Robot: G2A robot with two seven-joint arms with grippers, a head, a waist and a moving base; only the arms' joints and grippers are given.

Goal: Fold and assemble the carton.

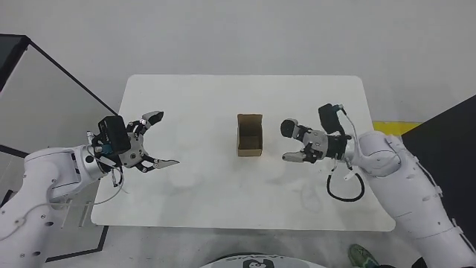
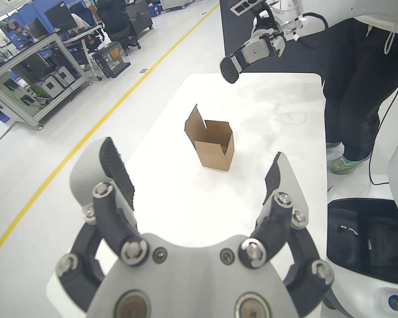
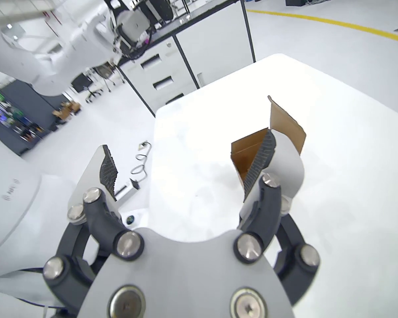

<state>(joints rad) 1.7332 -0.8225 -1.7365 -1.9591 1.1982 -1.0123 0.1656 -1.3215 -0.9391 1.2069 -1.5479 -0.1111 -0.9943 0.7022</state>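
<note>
A small brown carton [image 1: 249,135] stands upright at the middle of the white table [image 1: 223,201]. Its top is open and one flap sticks up. My left gripper [image 1: 167,138] hovers over the table's left part, open wide and empty, facing the carton [image 2: 215,153] from some distance. My right gripper [image 1: 287,143] is close to the carton's right side, open and holding nothing. In the right wrist view one of its fingers [image 3: 261,160] partly covers the carton [image 3: 286,127]. The left wrist view shows the right gripper [image 2: 230,71] beyond the carton.
A black-topped cabinet with drawers [image 3: 212,47] stands off the table's left end, showing as a black frame [image 1: 44,59] from above. Another dark surface [image 1: 446,130] lies off the right end. A black cable loop [image 1: 346,190] hangs by the right arm.
</note>
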